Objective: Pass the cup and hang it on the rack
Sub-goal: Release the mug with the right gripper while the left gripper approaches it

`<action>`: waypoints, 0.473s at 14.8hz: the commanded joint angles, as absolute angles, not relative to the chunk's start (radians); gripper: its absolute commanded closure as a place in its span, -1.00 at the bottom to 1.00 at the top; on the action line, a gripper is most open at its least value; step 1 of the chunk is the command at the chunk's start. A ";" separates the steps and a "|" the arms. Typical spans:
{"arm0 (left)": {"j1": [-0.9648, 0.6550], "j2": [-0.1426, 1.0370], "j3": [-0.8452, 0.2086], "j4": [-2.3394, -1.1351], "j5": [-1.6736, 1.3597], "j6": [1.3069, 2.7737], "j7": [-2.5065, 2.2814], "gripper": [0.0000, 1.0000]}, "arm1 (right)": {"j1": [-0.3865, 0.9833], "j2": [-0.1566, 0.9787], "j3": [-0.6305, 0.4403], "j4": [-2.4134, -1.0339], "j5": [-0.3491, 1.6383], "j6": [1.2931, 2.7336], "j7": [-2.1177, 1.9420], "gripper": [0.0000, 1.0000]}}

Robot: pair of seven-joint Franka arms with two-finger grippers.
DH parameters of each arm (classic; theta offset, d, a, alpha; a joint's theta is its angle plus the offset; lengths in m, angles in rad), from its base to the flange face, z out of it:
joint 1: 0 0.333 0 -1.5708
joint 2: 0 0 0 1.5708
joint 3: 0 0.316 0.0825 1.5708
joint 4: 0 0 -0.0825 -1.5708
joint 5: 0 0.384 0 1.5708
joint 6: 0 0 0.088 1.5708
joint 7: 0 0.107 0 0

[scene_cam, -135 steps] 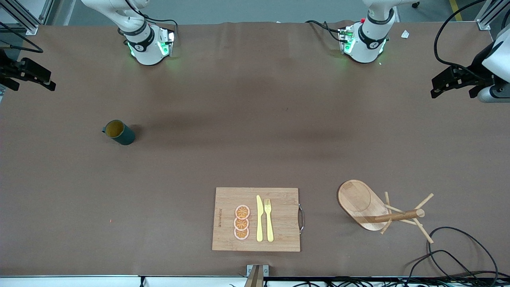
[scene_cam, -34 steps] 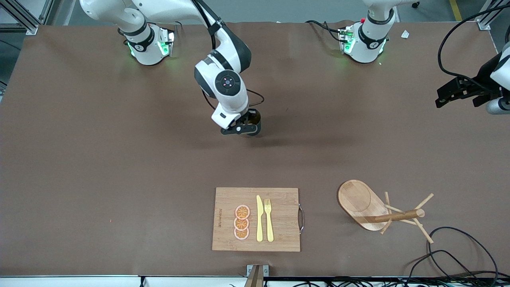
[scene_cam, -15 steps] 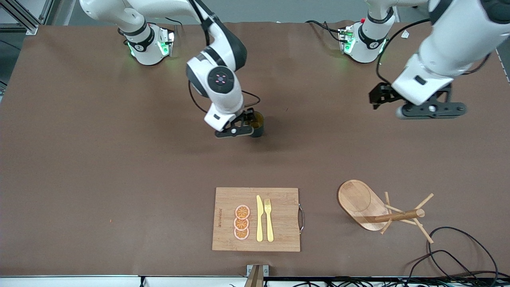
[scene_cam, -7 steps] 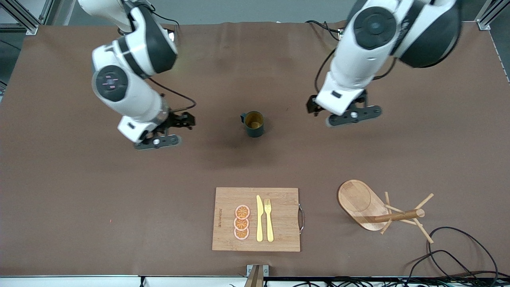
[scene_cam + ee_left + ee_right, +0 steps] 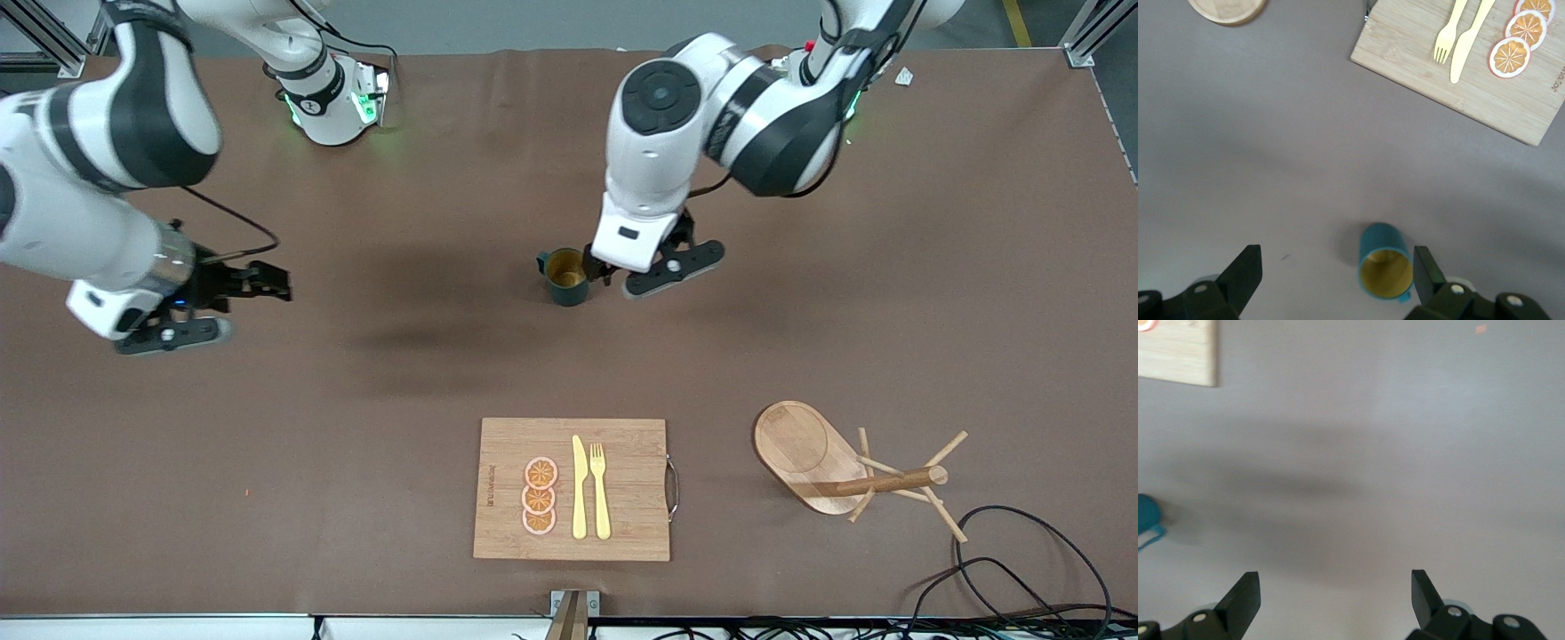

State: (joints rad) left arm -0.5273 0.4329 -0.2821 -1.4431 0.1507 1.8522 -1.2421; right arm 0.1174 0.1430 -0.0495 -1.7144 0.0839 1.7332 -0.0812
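Observation:
The dark teal cup (image 5: 567, 276) stands upright in the middle of the table, its handle toward the right arm's end. My left gripper (image 5: 671, 265) hangs open just beside it, toward the left arm's end. In the left wrist view the cup (image 5: 1386, 269) shows between the open fingers of the left gripper (image 5: 1335, 277), close to one fingertip (image 5: 1425, 270) and untouched. My right gripper (image 5: 173, 335) is open and empty over bare table toward the right arm's end. Its wrist view shows the open right gripper (image 5: 1333, 597) and a sliver of the cup (image 5: 1146, 517). The wooden rack (image 5: 805, 455) stands nearer the front camera.
A bamboo cutting board (image 5: 622, 444) with orange slices, a yellow knife and a fork lies near the front edge, beside the rack. Black cables (image 5: 1022, 560) loop at the corner by the rack. The left wrist view shows the board (image 5: 1418, 60) and the rack's base (image 5: 1228, 8).
The right gripper has let go of the cup and pulled away toward its own end of the table. The left gripper has swung in next to the cup. The cup has moved to the middle of the table.

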 commanded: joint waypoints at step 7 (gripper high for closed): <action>-0.750 0.684 -0.244 -1.279 0.366 1.916 -1.704 -0.99 | 0.043 0.097 -0.026 -1.614 -0.052 1.605 -0.089 -1.00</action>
State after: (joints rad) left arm -0.7009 0.6362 -0.2672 -1.3428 0.3168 1.9125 -1.5987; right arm 0.0639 0.1019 -0.0479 -1.6334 0.0006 1.6208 -0.0906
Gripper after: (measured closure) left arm 0.004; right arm 0.000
